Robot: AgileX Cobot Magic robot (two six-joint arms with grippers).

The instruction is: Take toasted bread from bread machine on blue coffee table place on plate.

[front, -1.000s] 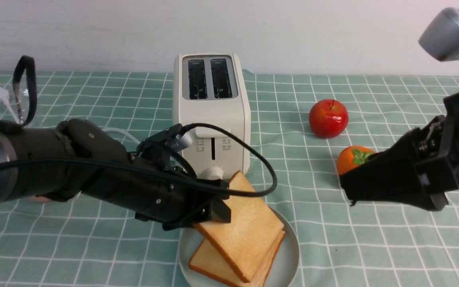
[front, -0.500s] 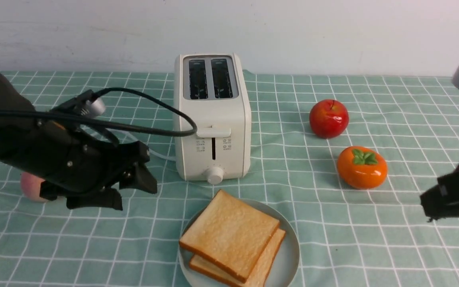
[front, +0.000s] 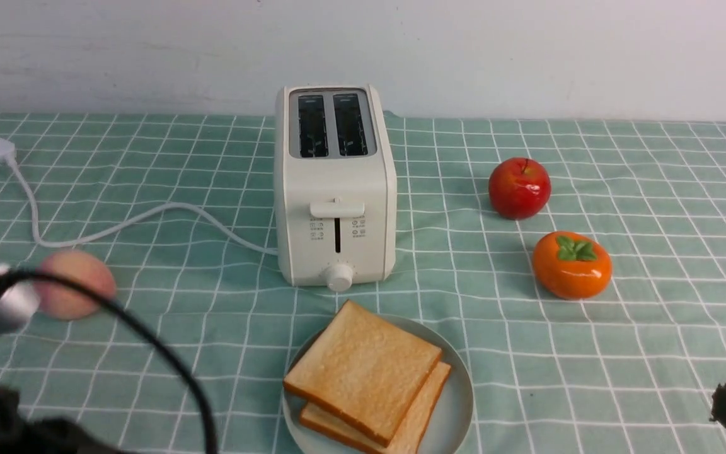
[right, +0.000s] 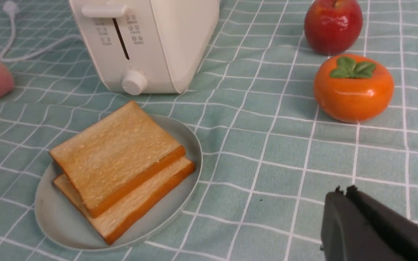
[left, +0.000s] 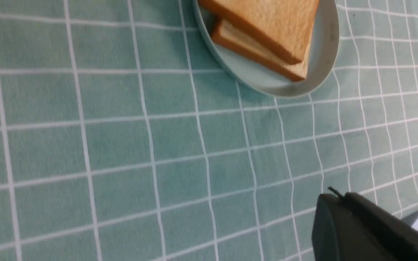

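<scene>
Two slices of toasted bread lie stacked on the pale plate in front of the bread machine, whose two slots are empty. The toast and plate also show in the left wrist view and in the right wrist view. My left gripper is shut and empty, over bare cloth well away from the plate. My right gripper is shut and empty, to the right of the plate. The blue coffee table shows as teal checked cloth.
A red apple and an orange persimmon sit right of the toaster. A peach lies at the left, near the white cord and plug. The left arm's cable crosses the lower left corner.
My left arm has let go of the top slice, which now lies flat on the plate, and has drawn back to the lower left. My right arm has drawn back to the lower right.
</scene>
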